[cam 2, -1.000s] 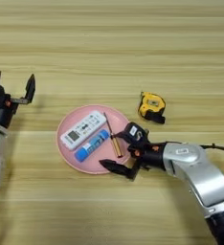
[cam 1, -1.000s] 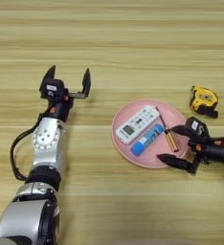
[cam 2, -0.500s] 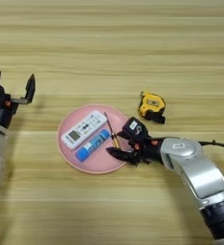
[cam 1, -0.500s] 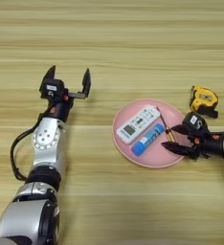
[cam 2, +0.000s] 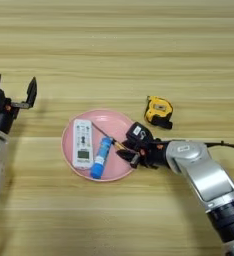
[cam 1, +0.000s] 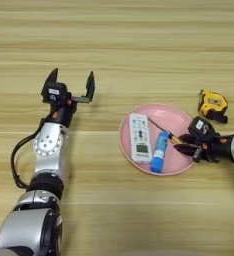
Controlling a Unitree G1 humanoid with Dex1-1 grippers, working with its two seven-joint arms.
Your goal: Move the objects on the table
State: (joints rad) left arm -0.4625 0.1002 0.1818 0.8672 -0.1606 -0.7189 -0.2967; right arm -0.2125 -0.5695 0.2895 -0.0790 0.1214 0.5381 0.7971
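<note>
Right pincer (cam 2: 125, 151) reaches in from the right, over the near-right rim of the pink plate (cam 2: 69, 131). Its two black fingers are drawn close together on the end of the thin brown stick (cam 2: 105, 134), which they grip. The stick runs from the pincer up and to the left across the plate, its far end close to the white remote's top corner.

Blue tube (cam 2: 100, 157) lies on the plate, slightly tilted, cap end toward the near rim, label end pointing away. It sits just beside the remote on the right, and left of the pincer tips.

White remote (cam 2: 82, 149) lies on the left half of the plate, long axis running near to far, small screen at its near end.

Left pincer (cam 1: 71, 86) is over bare counter (cam 1: 139, 50), well apart from the plate on the left. Fingers spread wide, pointing away, nothing between them. The left arm runs back toward the near-left corner.

Yellow-black tape measure (cam 2: 158, 112) rests on the counter beyond the right pincer, off the plate, near its far-right rim.
</note>
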